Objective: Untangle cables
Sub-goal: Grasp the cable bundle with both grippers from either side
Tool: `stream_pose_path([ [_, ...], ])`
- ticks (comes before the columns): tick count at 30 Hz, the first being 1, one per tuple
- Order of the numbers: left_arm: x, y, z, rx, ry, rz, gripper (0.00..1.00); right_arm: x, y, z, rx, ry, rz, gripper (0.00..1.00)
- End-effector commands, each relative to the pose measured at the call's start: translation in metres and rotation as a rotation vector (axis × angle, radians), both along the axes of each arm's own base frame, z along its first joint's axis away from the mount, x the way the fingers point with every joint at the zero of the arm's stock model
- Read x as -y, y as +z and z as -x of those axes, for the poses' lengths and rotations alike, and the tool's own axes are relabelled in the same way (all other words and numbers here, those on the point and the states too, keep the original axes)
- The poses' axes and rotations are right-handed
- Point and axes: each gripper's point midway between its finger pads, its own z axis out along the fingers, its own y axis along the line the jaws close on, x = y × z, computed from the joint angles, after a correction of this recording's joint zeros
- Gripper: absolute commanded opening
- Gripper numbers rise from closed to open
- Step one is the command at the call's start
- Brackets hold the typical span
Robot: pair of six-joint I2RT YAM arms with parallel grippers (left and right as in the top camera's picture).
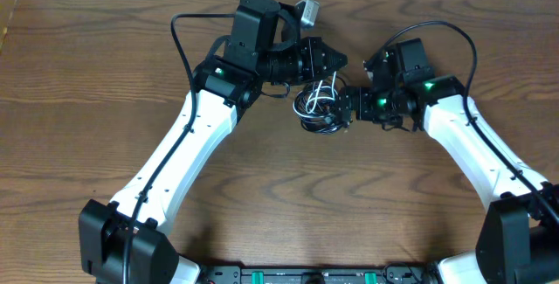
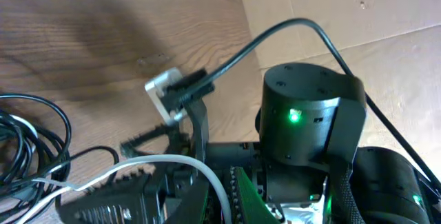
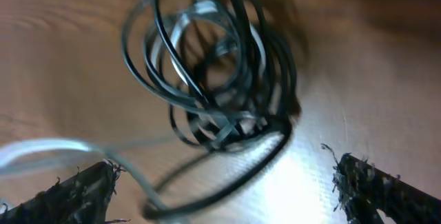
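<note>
- In the right wrist view the right gripper [image 3: 224, 170] stands with its jaws wide apart, one dark finger at each lower corner, holding nothing.
- The cables [image 3: 219, 122] lie just ahead of it and in line with the gap between those fingers. They form a loose coil of black and pale loops on the table, blurred in this view.
- In the left wrist view the left gripper [image 2: 127, 195] is closed. The white cable [image 2: 160, 159] passes through at its fingertips and comes out on both sides.
- To that gripper's left, black loops of the bundle rest on the wood.
- Beyond them, this view shows a small silver connector [image 2: 160, 89] with a black lead. It also shows the round housing of the right arm [image 2: 306, 138] with its green light, and a paler board [image 2: 358, 17] past the table edge.
- The overhead view alone shows both arms together. Over the far middle of the table [image 1: 87, 74] the two grippers face each other with the coil between them. White strands rise from the coil to the left gripper's tip, and the right gripper's fingers are just beside the coil.
</note>
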Motion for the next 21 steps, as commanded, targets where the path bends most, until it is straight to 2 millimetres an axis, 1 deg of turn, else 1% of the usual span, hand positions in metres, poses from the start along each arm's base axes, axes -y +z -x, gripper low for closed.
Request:
stream_pose_path([
  [1,0.001,0.012,0.006,0.008,-0.018,0.031,0.07,-0.008,0.013,-0.014,0.062,0.001,-0.037,0.99],
  [2,0.001,0.012,0.006,0.008,-0.018,0.031,0.08,-0.009,0.014,-0.017,0.073,-0.006,-0.042,0.98],
  [3,0.001,0.012,0.006,0.008,-0.018,0.031,0.07,-0.009,0.015,-0.019,0.076,-0.021,-0.049,0.95],
  [7,0.0,0.012,0.006,0.008,-0.018,0.031,0.07,-0.004,0.013,-0.024,0.047,-0.113,-0.046,0.72],
  [8,0.0,0.012,0.006,0.008,-0.018,0.031,0.08,-0.002,0.011,-0.024,0.044,-0.118,-0.034,0.64],
  [9,0.0,0.012,0.006,0.008,-0.018,0.031,0.07,-0.001,0.009,-0.023,0.037,-0.121,-0.024,0.61],
  [11,0.0,0.012,0.006,0.008,-0.018,0.031,0.08,0.002,0.0,-0.021,0.013,-0.129,0.006,0.47],
  [12,0.0,0.012,0.006,0.008,-0.018,0.031,0.07,0.003,-0.003,-0.02,0.004,-0.131,0.014,0.42],
  [14,0.0,0.012,0.006,0.005,-0.017,0.029,0.07,0.004,-0.009,-0.019,-0.011,-0.133,0.027,0.36],
  [16,0.0,0.01,0.006,0.004,-0.017,0.025,0.07,0.004,-0.012,-0.017,-0.024,-0.133,0.031,0.32],
  [17,-0.001,0.01,0.006,0.004,-0.016,0.022,0.07,0.005,-0.013,-0.016,-0.029,-0.132,0.033,0.31],
  [18,-0.003,0.008,0.004,0.001,-0.001,0.013,0.07,0.005,-0.014,-0.014,-0.038,-0.132,0.036,0.35],
  [19,-0.005,0.007,0.002,-0.001,0.011,0.007,0.08,0.006,-0.015,-0.013,-0.044,-0.132,0.039,0.42],
  [20,-0.007,0.006,0.0,-0.01,0.021,0.009,0.07,0.006,-0.016,-0.011,-0.052,-0.132,0.044,0.46],
  [21,-0.011,0.007,-0.003,-0.047,0.047,0.021,0.07,0.008,-0.017,-0.009,-0.059,-0.135,0.054,0.47],
])
